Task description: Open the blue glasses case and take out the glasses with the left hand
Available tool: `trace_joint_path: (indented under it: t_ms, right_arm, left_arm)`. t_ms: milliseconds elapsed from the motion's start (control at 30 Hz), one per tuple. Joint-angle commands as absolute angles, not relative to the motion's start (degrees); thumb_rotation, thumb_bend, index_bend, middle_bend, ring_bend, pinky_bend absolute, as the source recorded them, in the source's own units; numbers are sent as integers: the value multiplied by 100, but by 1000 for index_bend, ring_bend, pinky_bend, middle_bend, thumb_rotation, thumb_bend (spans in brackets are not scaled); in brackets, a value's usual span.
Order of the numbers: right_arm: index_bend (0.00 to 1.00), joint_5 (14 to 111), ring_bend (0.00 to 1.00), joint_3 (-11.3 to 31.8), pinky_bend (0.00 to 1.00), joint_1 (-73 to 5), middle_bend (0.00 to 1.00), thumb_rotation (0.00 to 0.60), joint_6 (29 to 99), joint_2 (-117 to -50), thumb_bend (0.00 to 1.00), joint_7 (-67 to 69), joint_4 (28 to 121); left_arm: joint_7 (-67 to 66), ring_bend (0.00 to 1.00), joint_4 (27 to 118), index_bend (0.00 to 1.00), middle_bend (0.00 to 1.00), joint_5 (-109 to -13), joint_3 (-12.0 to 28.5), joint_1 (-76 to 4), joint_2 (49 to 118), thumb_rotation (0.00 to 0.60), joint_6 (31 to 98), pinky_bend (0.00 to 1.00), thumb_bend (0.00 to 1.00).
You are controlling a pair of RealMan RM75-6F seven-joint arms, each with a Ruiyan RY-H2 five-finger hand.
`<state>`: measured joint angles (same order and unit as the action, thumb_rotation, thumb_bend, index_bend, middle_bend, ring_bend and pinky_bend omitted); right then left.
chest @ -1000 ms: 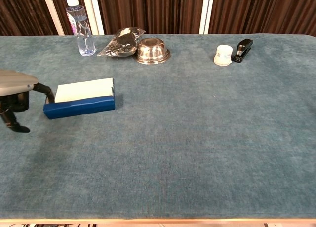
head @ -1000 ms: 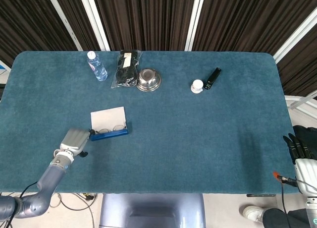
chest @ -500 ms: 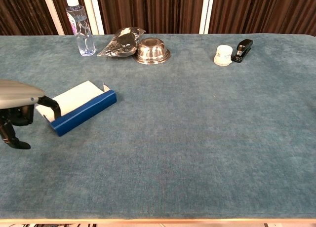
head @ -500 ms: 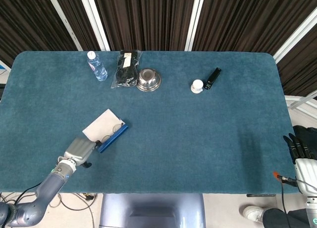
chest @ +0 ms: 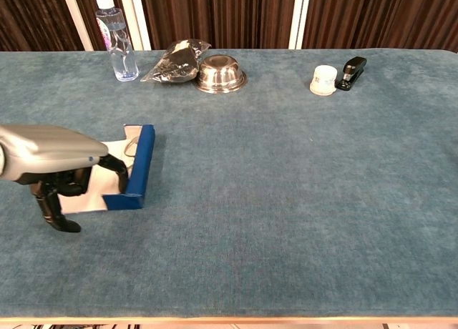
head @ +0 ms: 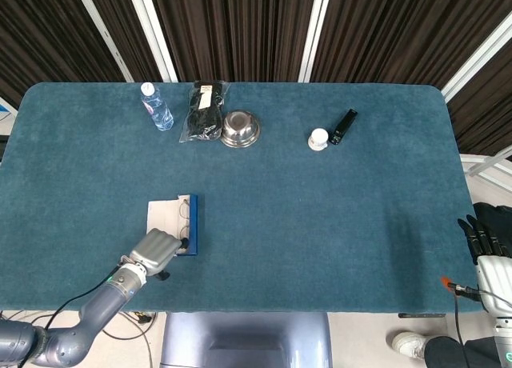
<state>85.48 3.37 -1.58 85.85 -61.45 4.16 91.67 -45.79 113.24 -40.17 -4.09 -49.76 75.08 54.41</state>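
Note:
The blue glasses case (head: 190,224) (chest: 138,166) lies open near the table's front left, its white lid (head: 165,214) (chest: 100,193) flat beside it. Thin wire glasses (head: 183,211) (chest: 132,146) show inside, at the far end. My left hand (head: 155,249) (chest: 51,156) is at the case's near end, with curled fingers hooked on that corner and the thumb down on the cloth. In the head view my right hand (head: 487,238) hangs off the table's right edge, fingers straight and holding nothing.
Along the far side stand a water bottle (head: 157,106) (chest: 117,40), a black bag (head: 204,110) (chest: 174,61), a steel bowl (head: 240,129) (chest: 220,73), a white cap (head: 318,138) (chest: 323,79) and a black stapler (head: 344,126) (chest: 353,71). The cloth-covered table (head: 320,216) (chest: 300,200) spreads to the right.
My left hand has swung right and nearer the front edge, turning the open case with it. The case's blue wall lay across the table; now it runs front to back. The right hand is unmoved.

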Motion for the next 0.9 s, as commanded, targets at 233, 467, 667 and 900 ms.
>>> trace_joint_path:
  t_ms: [233, 467, 667, 900]
  right_arm:
    - [0, 8548, 0, 337, 212, -162, 0, 600, 8578, -6145, 154, 418, 9164]
    - [0, 8550, 0, 338, 213, -164, 0, 600, 8576, -6144, 154, 430, 9166]
    - [0, 8550, 0, 337, 213, -165, 0, 600, 8572, -6141, 153, 437, 9168]
    - [0, 8544, 0, 338, 213, -164, 0, 600, 8571, -6140, 154, 441, 9170]
  left_arm:
    - [-4729, 870, 11306, 263, 981, -3826, -318, -5209, 7834, 600, 5574, 883, 186]
    - [-4870, 869, 11219, 249, 981, -3674, -181, -5409, 8065, 600, 5740, 883, 185]
    - [-4996, 869, 11053, 232, 981, -3449, -57, -5584, 8253, 600, 5863, 883, 185]
    - [-4942, 869, 10862, 232, 981, -3171, 92, -5696, 8421, 600, 5949, 883, 190]
